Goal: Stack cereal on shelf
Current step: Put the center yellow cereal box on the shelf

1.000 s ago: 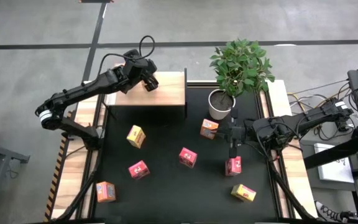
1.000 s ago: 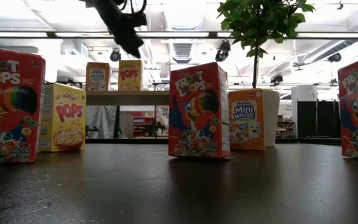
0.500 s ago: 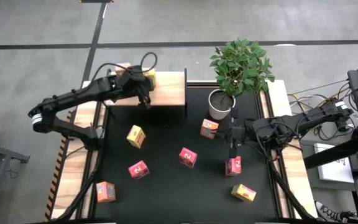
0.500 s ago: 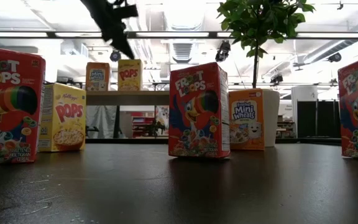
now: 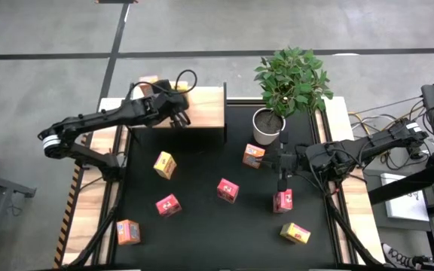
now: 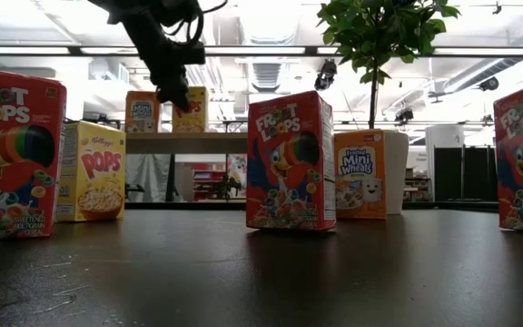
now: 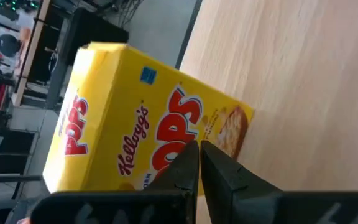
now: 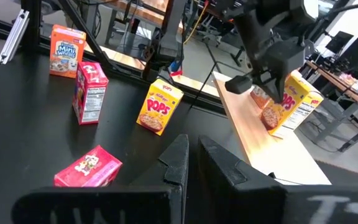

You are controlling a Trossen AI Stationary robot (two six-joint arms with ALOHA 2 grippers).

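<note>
Cereal boxes, small printed cardboard ones, mostly stand scattered on the black surface [image 5: 202,162]: nearest a red box [image 6: 291,161], further back a yellow box [image 6: 90,172]. Beyond, on the light wooden shelf [image 5: 206,113], an orange box [image 6: 142,111] and a yellow Pops box [image 7: 142,127] stand side by side. Left hand [image 5: 178,114] hangs pinched shut, empty, just beside the Pops box; any sideways drift could probably tip it off the edge. Right hand [image 5: 280,178] pinched shut, empty, over the surface.

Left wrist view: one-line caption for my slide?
Shut left end effector poised at a yellow Pops cereal box standing on the light wooden shelf.
</note>
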